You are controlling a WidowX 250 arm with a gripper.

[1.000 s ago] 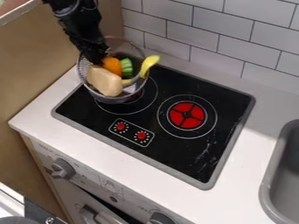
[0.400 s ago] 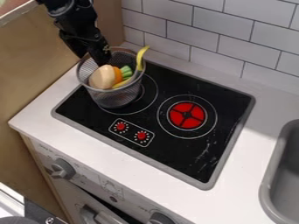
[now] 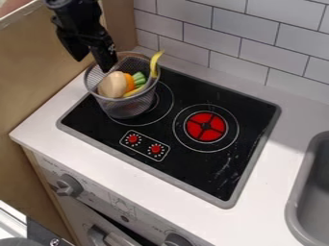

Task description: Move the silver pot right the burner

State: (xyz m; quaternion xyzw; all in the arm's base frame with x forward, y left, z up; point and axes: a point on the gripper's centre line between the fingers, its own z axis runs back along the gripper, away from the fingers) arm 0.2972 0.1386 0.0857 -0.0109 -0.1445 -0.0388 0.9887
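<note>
My gripper [image 3: 92,65] hangs open over the back left rim of the silver mesh pot [image 3: 128,108], at the upper left, with one finger beside the rim and the other just over it. The pot stands upright on the left burner [image 3: 165,106]. Inside it lie a beige piece [image 3: 113,85], an orange piece [image 3: 130,81], a green piece [image 3: 139,79] and a yellow piece [image 3: 155,61] that sticks up over the rim. The right burner [image 3: 206,126] has a red centre.
Two red knobs [image 3: 155,149] are marked on the black stovetop [image 3: 212,168] in front of the burners. A grey sink [image 3: 297,202] sits at the right edge. A brown panel [image 3: 38,81] rises on the left, and a tiled wall [image 3: 250,48] stands behind.
The pot, tilted and higher a second ago, came down upright on the left burner, and its contents shifted. My gripper let go, opened and rose slightly from the rim.
</note>
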